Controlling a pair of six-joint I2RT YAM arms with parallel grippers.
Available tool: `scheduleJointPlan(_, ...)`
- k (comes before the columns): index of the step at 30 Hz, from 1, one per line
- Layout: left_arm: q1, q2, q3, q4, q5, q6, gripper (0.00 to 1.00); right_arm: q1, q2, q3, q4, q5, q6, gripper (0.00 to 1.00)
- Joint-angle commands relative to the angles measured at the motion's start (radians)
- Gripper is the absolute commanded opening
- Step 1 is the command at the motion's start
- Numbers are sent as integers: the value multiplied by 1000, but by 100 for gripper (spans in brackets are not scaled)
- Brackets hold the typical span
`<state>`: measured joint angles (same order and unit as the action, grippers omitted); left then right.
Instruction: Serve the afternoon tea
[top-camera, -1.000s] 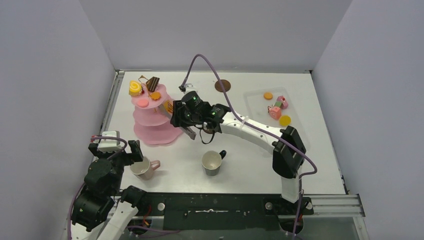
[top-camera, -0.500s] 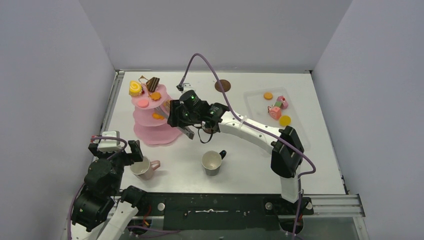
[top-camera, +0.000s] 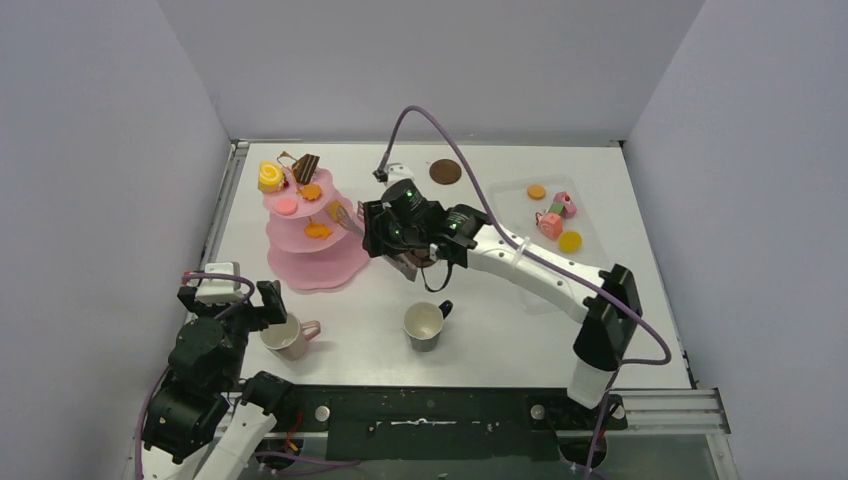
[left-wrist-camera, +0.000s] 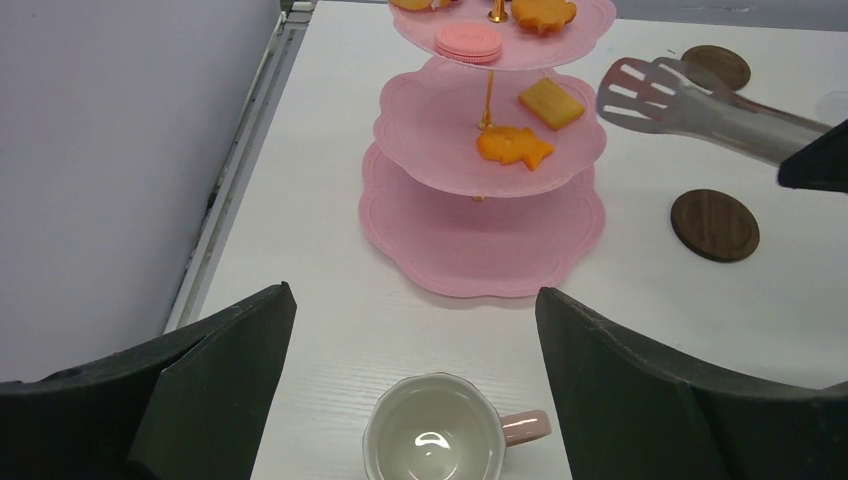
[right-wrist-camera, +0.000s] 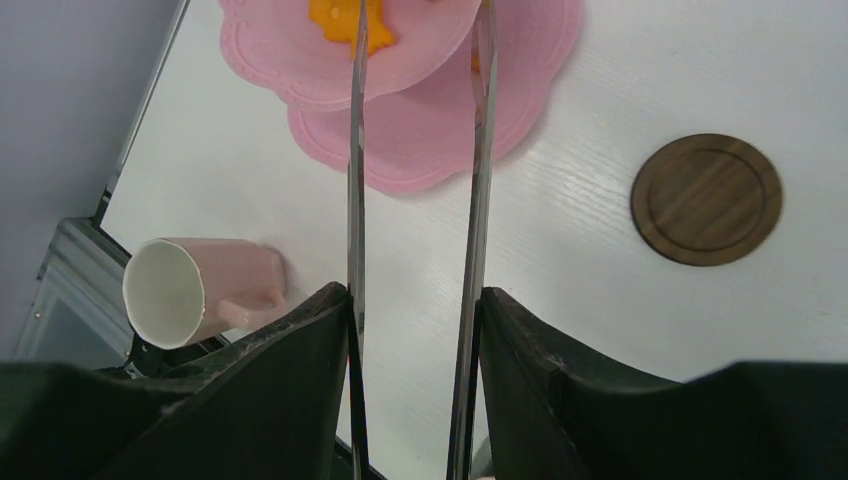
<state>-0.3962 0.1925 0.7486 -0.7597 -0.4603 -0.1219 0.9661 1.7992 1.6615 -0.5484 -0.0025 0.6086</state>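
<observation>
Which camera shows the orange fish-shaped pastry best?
The left wrist view: the fish-shaped pastry shows whole and close. The top view shows only a small orange speck; the right wrist view cuts it off.

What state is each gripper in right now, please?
Left gripper: jaws open, holding nothing.
Right gripper: jaws closed on the metal tongs.

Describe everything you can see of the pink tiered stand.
The pink stand has three scalloped tiers, widening downward, on a thin gold post; it looks like matte plastic. It stands upright on the white table, far left. The top tier carries a yellow roll, a chocolate slice, a pink sandwich cookie and an orange cookie; the middle one a yellow biscuit and an orange fish pastry. The bottom tier looks bare. Metal tongs hover beside the middle tier, seemingly not touching.
</observation>
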Motion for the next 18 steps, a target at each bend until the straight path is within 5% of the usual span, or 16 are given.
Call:
scheduleJointPlan(1,3,-1,18,49,20,7,89,-21,-159,-38,-41,117,-87,47)
scheduleJointPlan(9,3,6,19,49,38,7,89,-89,-330,-153,-226,336,-134,48)
scheduleJointPlan(18,3,18,20,49,53,7,89,-298,-525,-380,-364,411,-100,49)
